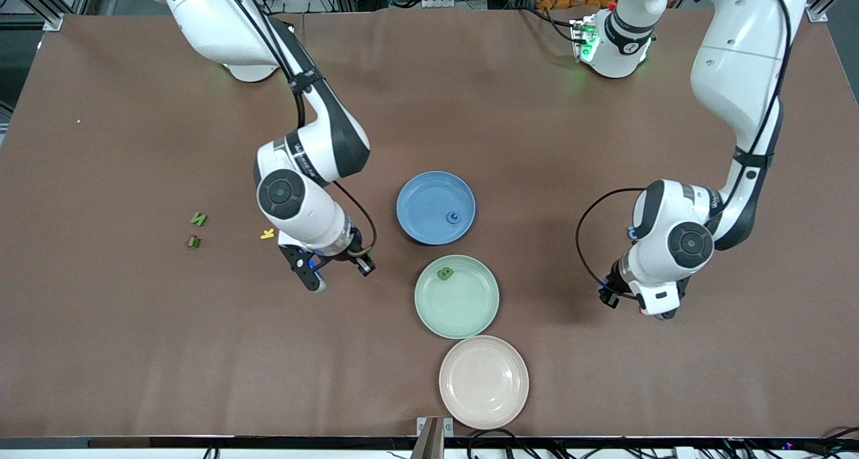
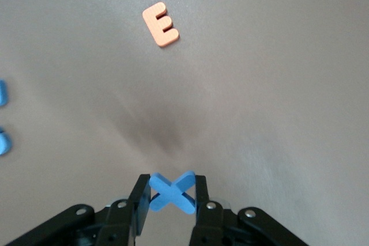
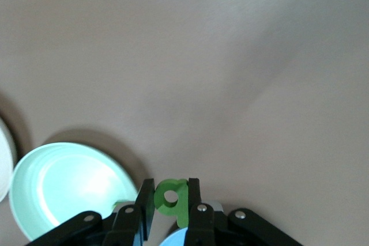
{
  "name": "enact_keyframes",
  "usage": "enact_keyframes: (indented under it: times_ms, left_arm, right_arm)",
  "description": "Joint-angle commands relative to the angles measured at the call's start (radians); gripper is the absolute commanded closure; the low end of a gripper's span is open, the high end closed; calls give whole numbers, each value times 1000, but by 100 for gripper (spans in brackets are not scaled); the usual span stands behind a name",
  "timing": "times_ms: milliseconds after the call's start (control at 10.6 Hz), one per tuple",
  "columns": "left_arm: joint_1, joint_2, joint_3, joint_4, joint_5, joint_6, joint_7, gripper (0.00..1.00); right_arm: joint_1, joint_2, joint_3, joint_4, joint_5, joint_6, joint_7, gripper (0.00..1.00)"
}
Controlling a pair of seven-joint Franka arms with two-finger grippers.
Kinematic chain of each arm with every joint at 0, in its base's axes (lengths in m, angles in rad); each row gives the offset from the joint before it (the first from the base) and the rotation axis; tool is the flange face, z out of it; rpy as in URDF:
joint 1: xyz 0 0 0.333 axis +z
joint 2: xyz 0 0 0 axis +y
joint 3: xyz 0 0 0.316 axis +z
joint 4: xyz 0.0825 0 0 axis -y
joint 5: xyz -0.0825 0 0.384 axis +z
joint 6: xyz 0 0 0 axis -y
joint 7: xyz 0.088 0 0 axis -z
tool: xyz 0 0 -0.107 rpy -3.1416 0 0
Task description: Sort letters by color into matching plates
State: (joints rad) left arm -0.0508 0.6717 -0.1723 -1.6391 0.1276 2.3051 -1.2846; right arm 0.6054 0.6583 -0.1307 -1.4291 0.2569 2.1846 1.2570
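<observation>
Your left gripper (image 2: 172,200) is pinching a blue X-shaped letter (image 2: 172,193) between its black fingers; the piece is flat and thick-edged, with a matte, foam-like look. In the front view this gripper (image 1: 661,311) is sitting at the right of the frame, over bare brown tabletop toward the left arm's end of the table. In the left wrist view, an orange letter E (image 2: 161,24) is lying flat on the cloth near the top of the frame, and two blue letter edges (image 2: 3,116) are showing at the left border, too cropped to read.

Your right gripper (image 3: 170,203) is clamping a green letter (image 3: 172,199) with a round hole in it, shaped like a lowercase q or p, also flat and matte. In the front view it (image 1: 339,271) is hanging over the tabletop left of centre, beside the plates.

The three plates are lying in a slanted line down the middle of the front view. The blue plate (image 1: 416,207) is round, shallow and matte, and is holding one small blue letter (image 1: 454,217) near its rim. Just below it, the mint green plate (image 1: 470,311) is holding a green letter B (image 1: 445,273) at its upper edge. The beige-pink plate (image 1: 484,382) is sitting lowest.

At the left of the front view, a green letter N (image 1: 198,219), a red and green pair (image 1: 192,241) and a yellow letter (image 1: 268,233) are lying on the brown, faintly creased table cover (image 1: 134,345).
</observation>
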Motion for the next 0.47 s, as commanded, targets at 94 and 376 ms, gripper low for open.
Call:
enact_keyframes:
  times_ms: [94,376]
  left_arm:
    - [31,-95,-87,-19,-26,-150,39,100]
    - [22,-103,-154,-21,-28,-205,-7,100]
  right_arm:
    - [27,87,-1,87,116,133,39,100]
    - [53,133,-1,87,125,236,41,100]
